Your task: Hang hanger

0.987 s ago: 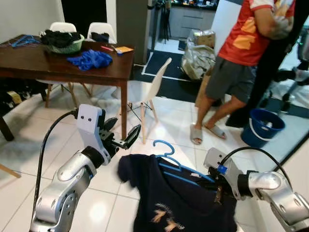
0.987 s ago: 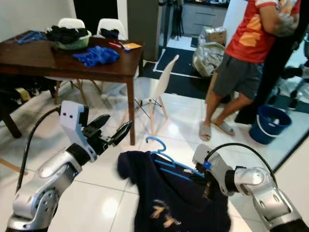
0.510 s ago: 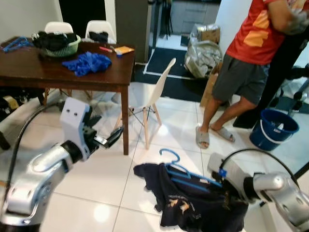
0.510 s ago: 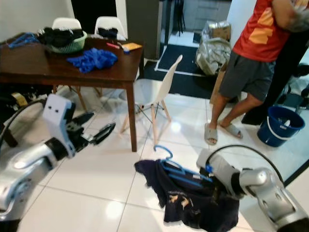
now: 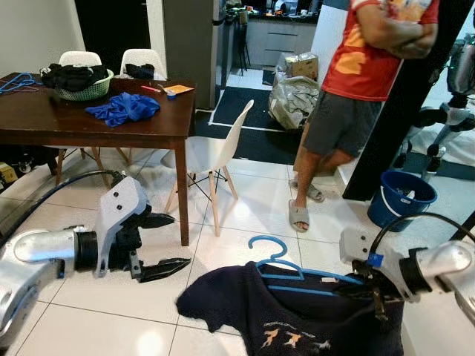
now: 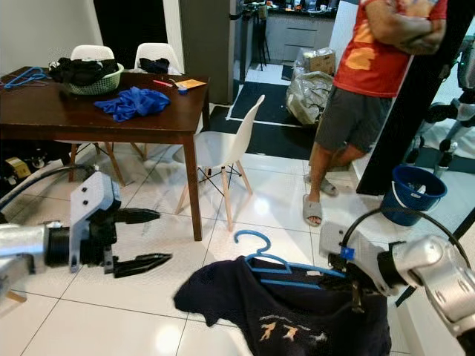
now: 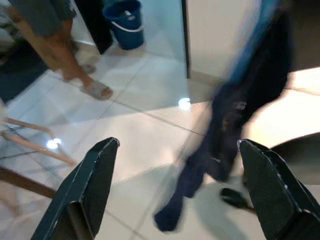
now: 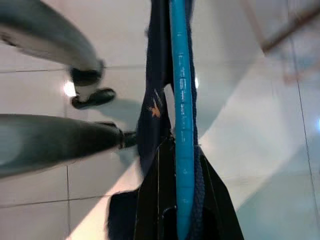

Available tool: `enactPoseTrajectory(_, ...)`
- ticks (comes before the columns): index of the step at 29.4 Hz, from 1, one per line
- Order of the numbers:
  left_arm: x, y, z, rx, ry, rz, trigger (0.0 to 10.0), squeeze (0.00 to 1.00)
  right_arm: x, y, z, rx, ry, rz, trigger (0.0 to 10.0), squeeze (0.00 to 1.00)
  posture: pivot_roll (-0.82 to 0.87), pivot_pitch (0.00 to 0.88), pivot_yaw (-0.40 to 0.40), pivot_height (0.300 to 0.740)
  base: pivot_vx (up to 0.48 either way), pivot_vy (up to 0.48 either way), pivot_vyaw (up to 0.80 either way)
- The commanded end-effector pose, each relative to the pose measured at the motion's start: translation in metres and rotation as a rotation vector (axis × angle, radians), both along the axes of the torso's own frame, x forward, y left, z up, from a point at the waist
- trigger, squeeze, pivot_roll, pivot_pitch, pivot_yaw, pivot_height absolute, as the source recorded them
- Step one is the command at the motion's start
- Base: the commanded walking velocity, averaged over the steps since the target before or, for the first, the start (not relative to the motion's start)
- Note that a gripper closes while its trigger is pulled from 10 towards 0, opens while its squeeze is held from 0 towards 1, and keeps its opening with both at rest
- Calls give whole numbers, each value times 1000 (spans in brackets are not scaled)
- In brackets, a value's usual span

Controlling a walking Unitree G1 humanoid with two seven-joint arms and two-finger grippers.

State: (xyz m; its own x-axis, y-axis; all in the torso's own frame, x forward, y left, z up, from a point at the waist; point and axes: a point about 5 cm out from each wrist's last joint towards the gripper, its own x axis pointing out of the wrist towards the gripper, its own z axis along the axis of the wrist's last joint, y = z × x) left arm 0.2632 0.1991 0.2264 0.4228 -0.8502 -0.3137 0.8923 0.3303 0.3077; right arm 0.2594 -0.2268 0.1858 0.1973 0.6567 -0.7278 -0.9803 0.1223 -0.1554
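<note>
A blue plastic hanger (image 5: 297, 276) carries a dark navy T-shirt (image 5: 289, 322) with a small orange print, held low over the white tile floor. My right gripper (image 5: 375, 295) is shut on the hanger's right end, where the shirt's shoulder covers it. The right wrist view looks along the blue hanger bar (image 8: 181, 120), clamped between the black fingers (image 8: 150, 200). The hanger's hook (image 6: 251, 241) points up and to the left. To the left of the shirt, my left gripper (image 5: 179, 241) is wide open and apart from it. The blurred shirt (image 7: 225, 135) hangs beyond the left fingertips (image 7: 107, 150).
A dark wooden table (image 5: 67, 127) at the back left holds a green basket of clothes (image 5: 78, 76), a blue cloth (image 5: 122, 108) and blue hangers (image 5: 18, 80). A white chair (image 5: 211, 152) stands beside it. A person (image 5: 356, 81) stands at the right, near a blue bucket (image 5: 401, 200).
The view has shifted. My left gripper has dropped lower and now points right with its fingers spread wider. The shirt on the hanger hangs more spread out than half a second ago.
</note>
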Motion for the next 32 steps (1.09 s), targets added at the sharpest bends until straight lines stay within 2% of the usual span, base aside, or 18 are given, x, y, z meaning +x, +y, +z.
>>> enactPoseTrajectory(1, 3, 3, 0, 57, -3, -32, 10000, 0, -4, 10, 6, 1, 3, 94, 10000, 0, 31, 0, -53, 740, 0, 0, 0)
enactPoseTrajectory(9, 7, 2, 2, 69, -14, -57, 10000, 0, -6, 14, 7, -9, 3, 138, 10000, 0, 29, 0, -48, 740, 0, 0, 0)
enactPoseTrajectory(14, 8, -3, 3, 41, -3, -96, 10000, 0, -11, 18, 11, 3, 8, 175, 10000, 0, 23, 0, -44, 740, 0, 0, 0)
enactPoseTrajectory(16, 3, -18, -10, 17, 52, -163, 10000, 0, -11, 21, 15, 20, -2, 184, 10000, 0, 20, 0, -42, 740, 0, 0, 0)
enactPoseTrajectory(17, 3, -18, -10, 17, 52, -163, 10000, 0, -11, 21, 15, 20, -2, 184, 10000, 0, 20, 0, -42, 740, 0, 0, 0)
enactPoseTrajectory(19, -2, -30, -23, 5, 86, -219, 10000, 0, -8, 22, 19, 34, -9, 187, 10000, 0, 21, 0, -43, 740, 0, 0, 0)
enactPoseTrajectory(22, -4, -36, -27, -7, 94, -240, 10000, 0, -8, 24, 20, 43, -11, 192, 10000, 0, 24, 0, -46, 740, 0, 0, 0)
enactPoseTrajectory(23, -8, -43, -32, -24, 106, -267, 10000, 0, -7, 25, 20, 48, -14, 197, 10000, 0, 25, 0, -47, 740, 0, 0, 0)
enactPoseTrajectory(28, -10, -48, -35, -37, 114, -286, 10000, 0, -7, 26, 21, 51, -16, 200, 10000, 0, 25, 0, -48, 740, 0, 0, 0)
enactPoseTrajectory(30, -23, -61, -34, -77, 140, -352, 10000, 0, -3, 26, 23, 57, -29, 194, 10000, 0, 26, 0, -53, 740, 0, 0, 0)
enactPoseTrajectory(32, -27, -63, -35, -78, 146, -363, 10000, 0, -2, 28, 23, 62, -33, 195, 10000, 0, 28, 0, -55, 740, 0, 0, 0)
